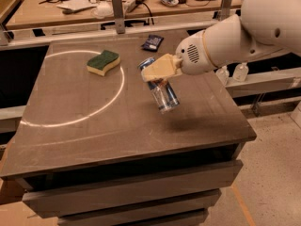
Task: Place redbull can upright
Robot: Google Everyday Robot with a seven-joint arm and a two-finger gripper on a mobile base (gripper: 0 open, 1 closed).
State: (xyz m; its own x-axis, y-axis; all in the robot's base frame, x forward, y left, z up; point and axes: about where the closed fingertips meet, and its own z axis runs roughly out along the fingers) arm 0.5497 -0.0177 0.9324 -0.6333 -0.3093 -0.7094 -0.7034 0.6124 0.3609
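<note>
The gripper [157, 73] pinches the redbull can [165, 97] near its upper end, holding it tilted above the table [94, 126], right of the sponge [103, 62]; released at this lean, it would likely topple and roll away

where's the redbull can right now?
The redbull can hangs tilted in the hand at centre of the camera view, above the table, right of the sponge.

The can [165, 97] is glossy metal, blue and silver. The gripper [156, 73] clamps it above the table [94, 126]; its fingers [163, 67] look like matt tan plastic. The arm [225, 41] is smooth white plastic. The table is matt brown, wood-like. The sponge [103, 62] is rough green over yellow foam.
</note>
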